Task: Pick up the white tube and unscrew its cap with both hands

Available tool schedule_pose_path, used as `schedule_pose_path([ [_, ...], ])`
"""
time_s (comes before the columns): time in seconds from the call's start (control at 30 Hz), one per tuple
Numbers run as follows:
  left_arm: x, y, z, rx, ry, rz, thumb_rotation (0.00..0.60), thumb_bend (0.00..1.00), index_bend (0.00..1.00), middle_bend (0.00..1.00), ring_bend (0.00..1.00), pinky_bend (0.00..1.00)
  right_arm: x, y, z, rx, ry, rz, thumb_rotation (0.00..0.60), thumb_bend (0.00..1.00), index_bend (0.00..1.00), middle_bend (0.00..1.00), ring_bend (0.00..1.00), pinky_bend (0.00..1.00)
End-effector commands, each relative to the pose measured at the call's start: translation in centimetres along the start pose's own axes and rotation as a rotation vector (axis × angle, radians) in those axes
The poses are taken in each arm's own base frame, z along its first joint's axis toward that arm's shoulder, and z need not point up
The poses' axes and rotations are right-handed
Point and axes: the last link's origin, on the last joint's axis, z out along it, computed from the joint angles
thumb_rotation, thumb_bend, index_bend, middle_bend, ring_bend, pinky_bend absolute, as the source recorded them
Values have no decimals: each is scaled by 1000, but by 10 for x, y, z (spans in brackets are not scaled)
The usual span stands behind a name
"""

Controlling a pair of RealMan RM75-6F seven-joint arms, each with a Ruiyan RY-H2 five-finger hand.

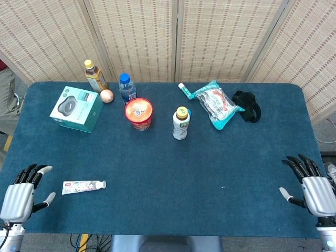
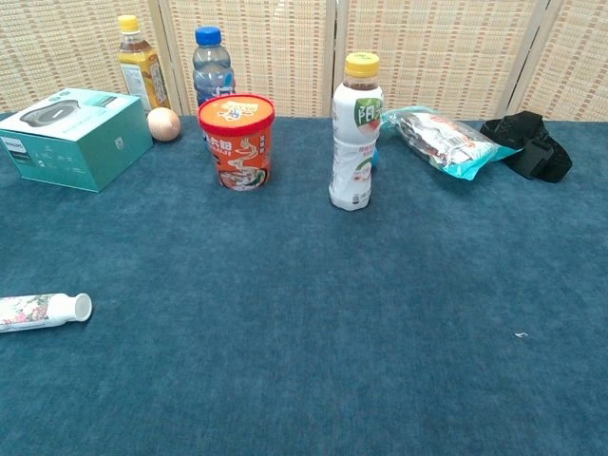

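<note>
White tube: the white tube [image 1: 83, 186] lies flat on the blue tabletop [image 1: 173, 178] at the near left, its cap [image 1: 103, 184] pointing right; the chest view shows the same tube at the left edge.
Left hand: the left hand [image 1: 23, 191] hovers at the near left corner, just left of the tube and apart from it, fingers spread, grasping nothing.
Right hand: the right hand [image 1: 310, 184] hovers at the near right corner, well apart from the tube, fingers spread and released.
Far left: a teal box [image 1: 77, 108], an egg [image 1: 106, 95], a yellow-capped bottle [image 1: 95, 75] and a blue-capped bottle [image 1: 126, 88].
Middle: a red cup [image 1: 139, 113] and a white drink bottle [image 1: 180, 124] stand upright.
Far right: a snack packet [image 1: 216, 105] with a black strap [image 1: 248, 105] beside it.
</note>
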Motion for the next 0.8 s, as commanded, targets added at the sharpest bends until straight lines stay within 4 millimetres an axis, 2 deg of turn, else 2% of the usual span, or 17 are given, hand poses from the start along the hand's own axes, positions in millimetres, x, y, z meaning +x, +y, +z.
schedule_pose_path([
  [0.03,0,0,1,0,-1,2,600,195,224,210,121,130,0,0,1,0,0,0,600,179,228,189,30,97],
  [0.33,-7,0,13,-21,-49,13,600,194,224,215,121,131,16,-5,12,26,79,-17,600,179,228,189,30,97],
  [0.6,-30,3,36,-27,-151,66,600,194,224,218,122,130,32,-11,25,48,136,-51,600,179,228,189,30,97],
  [0.8,-49,7,43,-14,-183,71,600,194,242,215,122,130,32,-11,26,49,131,-52,600,179,228,189,30,97],
])
